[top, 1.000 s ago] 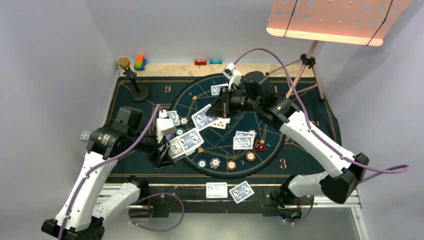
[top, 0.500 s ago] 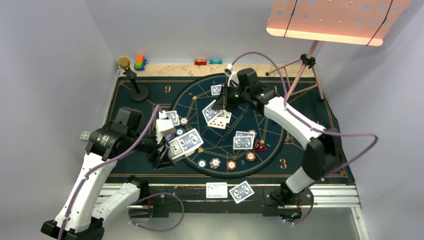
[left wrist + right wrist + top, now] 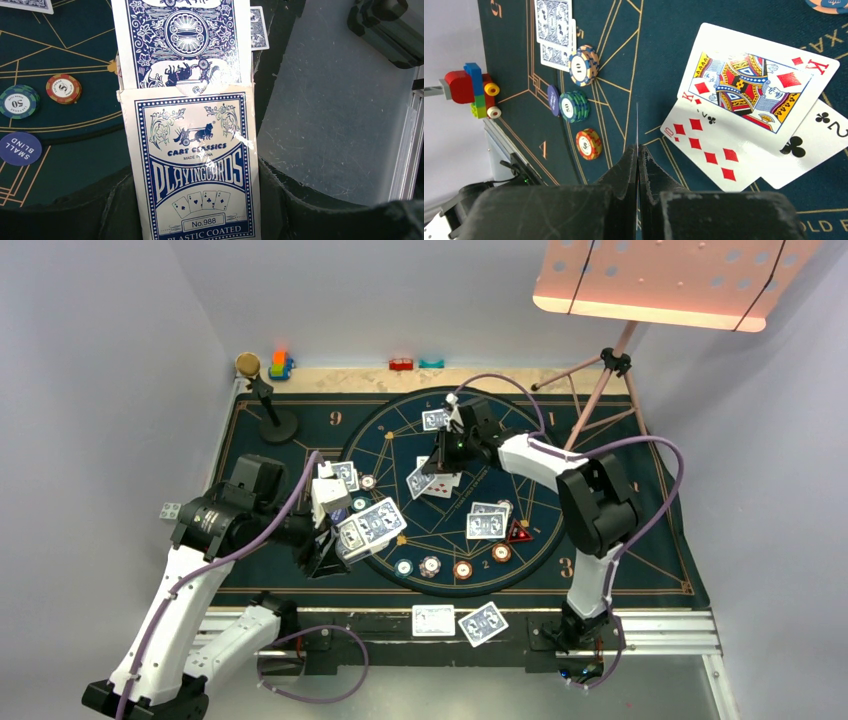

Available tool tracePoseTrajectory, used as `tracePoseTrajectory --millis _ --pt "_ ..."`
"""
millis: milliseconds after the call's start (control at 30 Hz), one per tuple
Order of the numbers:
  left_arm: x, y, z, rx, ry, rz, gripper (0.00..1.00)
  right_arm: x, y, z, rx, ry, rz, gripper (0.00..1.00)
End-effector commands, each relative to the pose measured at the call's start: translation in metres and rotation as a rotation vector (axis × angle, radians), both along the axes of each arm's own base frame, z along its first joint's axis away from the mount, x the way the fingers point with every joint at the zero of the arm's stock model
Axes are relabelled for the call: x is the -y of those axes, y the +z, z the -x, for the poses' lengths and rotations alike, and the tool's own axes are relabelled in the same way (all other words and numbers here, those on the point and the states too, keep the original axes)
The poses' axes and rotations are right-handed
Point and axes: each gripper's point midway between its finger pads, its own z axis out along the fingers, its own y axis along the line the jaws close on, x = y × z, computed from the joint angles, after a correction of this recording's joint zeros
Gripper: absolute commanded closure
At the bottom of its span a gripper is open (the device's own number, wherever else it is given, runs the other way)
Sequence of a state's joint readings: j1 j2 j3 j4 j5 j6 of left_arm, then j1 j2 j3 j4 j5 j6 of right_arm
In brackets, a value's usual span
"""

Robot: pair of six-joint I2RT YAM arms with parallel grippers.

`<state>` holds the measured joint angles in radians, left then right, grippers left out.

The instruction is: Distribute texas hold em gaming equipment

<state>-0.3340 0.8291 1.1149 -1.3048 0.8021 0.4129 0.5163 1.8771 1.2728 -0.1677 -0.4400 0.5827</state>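
**Clerk:** Right arm, any change on a second ago?

**Keeper:** Elbow folded in toward the middle, and its card is carried lower, over the face-up cards. Left arm: unmoved.

**Clerk:** Stock, left to right?

**Keeper:**
- **Item one, left jaws:** closed on a card pack. One blue-backed card sticks out of its top. The pack is held above the left part of the mat.
- **Item two, right jaws:** pinched narrow on a single card, edge-on in the wrist view. It hangs near the mat's centre, beside the king of diamonds, ten of diamonds and two of clubs.
- **Item three:** chips in a row along the near arc, and a red triangle marker touching two face-down cards.

**Clerk:** Hazards?

**Keeper:** Three, by my reckoning.
- So thin a pinch may let the card swing or slip, landing it askew or on top of the ten.
- Jaws dropped too low could nudge the three laid cards out of line.
- On the left, the protruding card might slide free if the pack tips.
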Motion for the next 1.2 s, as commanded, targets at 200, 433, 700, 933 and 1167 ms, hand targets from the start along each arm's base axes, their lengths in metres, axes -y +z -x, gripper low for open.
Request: tracePoseTrajectory --millis 200,433,700,933,1167 --pt "0.002 0.010 -0.002 0.055 -0.024 0.026 1.00 0.023 -0.033 -0.012 0.001 -0.116 0.131 0.81" --pt "0.003 0.008 -0.002 0.050 -0.031 0.028 1.00 0.044 -0.019 -0.010 0.039 -0.138 0.233 0.20" --pt "0.006 0.005 -0.006 0.035 -0.038 0.036 1.00 0.052 0.081 -0.002 0.197 -0.132 0.174 0.10" --pt "0.009 0.001 -0.013 0.043 -0.038 0.039 1.00 0.025 0.191 0.061 0.287 0.056 -0.145 0.07" --pt "0.010 0.001 -0.016 0.043 -0.036 0.041 1.00 -0.023 0.238 0.137 0.305 0.292 -0.338 0.05"
